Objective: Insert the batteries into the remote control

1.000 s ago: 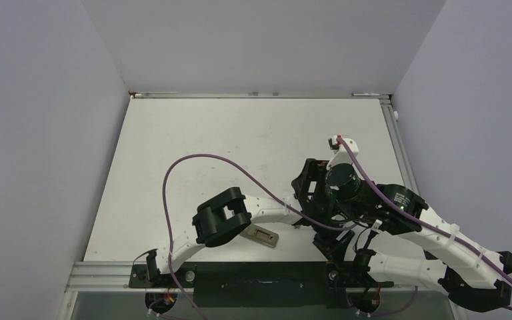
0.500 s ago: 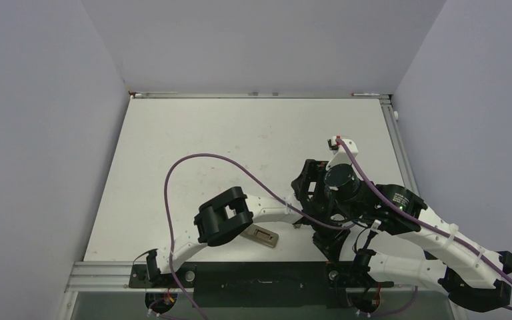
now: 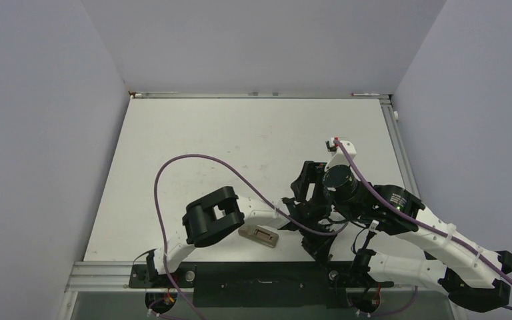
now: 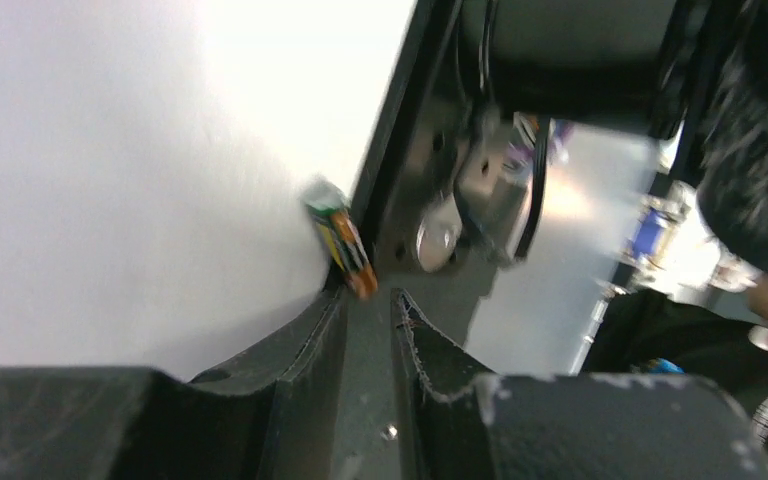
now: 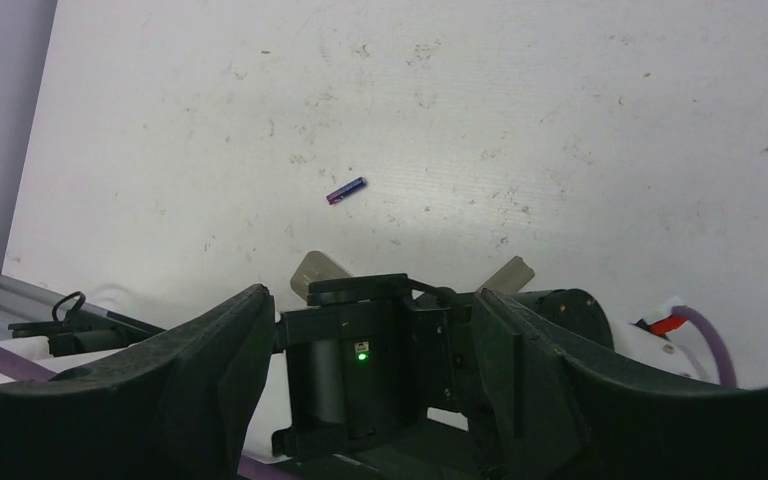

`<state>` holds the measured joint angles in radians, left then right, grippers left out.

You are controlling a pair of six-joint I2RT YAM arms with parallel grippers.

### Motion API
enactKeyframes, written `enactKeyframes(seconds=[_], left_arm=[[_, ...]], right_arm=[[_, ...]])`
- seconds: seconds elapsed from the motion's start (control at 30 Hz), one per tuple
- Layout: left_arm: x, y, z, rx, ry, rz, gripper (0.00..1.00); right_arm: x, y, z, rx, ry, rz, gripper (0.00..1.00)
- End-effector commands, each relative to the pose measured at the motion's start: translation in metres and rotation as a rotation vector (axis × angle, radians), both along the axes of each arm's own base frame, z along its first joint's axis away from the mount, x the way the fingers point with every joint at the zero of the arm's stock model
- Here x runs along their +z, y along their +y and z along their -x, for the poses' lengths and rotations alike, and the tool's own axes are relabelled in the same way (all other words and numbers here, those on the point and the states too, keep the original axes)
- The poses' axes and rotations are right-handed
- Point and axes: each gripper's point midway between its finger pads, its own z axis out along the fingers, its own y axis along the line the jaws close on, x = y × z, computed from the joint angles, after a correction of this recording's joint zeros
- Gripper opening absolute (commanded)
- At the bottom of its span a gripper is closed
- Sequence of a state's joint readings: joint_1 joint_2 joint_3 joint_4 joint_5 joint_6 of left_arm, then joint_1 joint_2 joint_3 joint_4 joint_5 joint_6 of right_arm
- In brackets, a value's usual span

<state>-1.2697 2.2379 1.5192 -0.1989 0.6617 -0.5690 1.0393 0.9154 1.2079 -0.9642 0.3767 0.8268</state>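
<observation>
remote control [image 3: 259, 235] lies recess-up at near edge of table [image 3: 193, 133], left gripper [image 4: 368, 300] fingers almost together gripping nothing, orange-gold battery [image 4: 340, 238] just past its tips, label too blurred to read, right gripper [image 5: 370, 297] spread wide and empty, purple battery [image 5: 346, 190] on table beyond

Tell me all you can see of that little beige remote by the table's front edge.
The remote control is a small slim greyish-beige slab, plastic by its look, lying flat with a darker rectangular battery recess facing up. It sits slanted close to the near edge of the table. Nothing grips it; the recess's contents are too small to tell.
</observation>
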Motion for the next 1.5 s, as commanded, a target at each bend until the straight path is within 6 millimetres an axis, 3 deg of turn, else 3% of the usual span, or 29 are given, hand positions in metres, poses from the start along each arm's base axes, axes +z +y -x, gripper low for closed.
enactKeyframes(seconds=[0.0, 0.2, 0.37, 0.6, 0.83, 1.2, 1.47], left_arm=[[-0.021, 0.051, 0.040, -0.037, 0.077, -0.158, 0.20], [-0.020, 0.078, 0.032, 0.015, 0.051, -0.194, 0.20], [-0.014, 0.083, 0.019, 0.070, 0.035, -0.191, 0.20], [-0.009, 0.095, -0.005, 0.165, 0.038, -0.171, 0.26], [0.018, 0.105, -0.013, 0.166, 0.028, -0.100, 0.33], [0.079, 0.127, -0.017, 0.205, -0.007, 0.027, 0.48], [0.114, 0.160, -0.039, 0.294, -0.078, 0.094, 0.56]], right_arm=[[0.006, 0.001, -0.002, -0.013, -0.016, -0.044, 0.71], [0.004, 0.003, -0.002, -0.011, -0.011, -0.050, 0.70], [0.007, 0.002, -0.003, -0.019, -0.014, -0.053, 0.70], [0.015, -0.016, 0.001, -0.058, -0.022, -0.043, 0.71], [0.013, -0.045, 0.008, -0.136, -0.007, -0.007, 0.71], [-0.042, -0.077, 0.032, -0.241, 0.177, 0.138, 0.71], [-0.110, -0.068, 0.056, -0.208, 0.375, 0.226, 0.70]])
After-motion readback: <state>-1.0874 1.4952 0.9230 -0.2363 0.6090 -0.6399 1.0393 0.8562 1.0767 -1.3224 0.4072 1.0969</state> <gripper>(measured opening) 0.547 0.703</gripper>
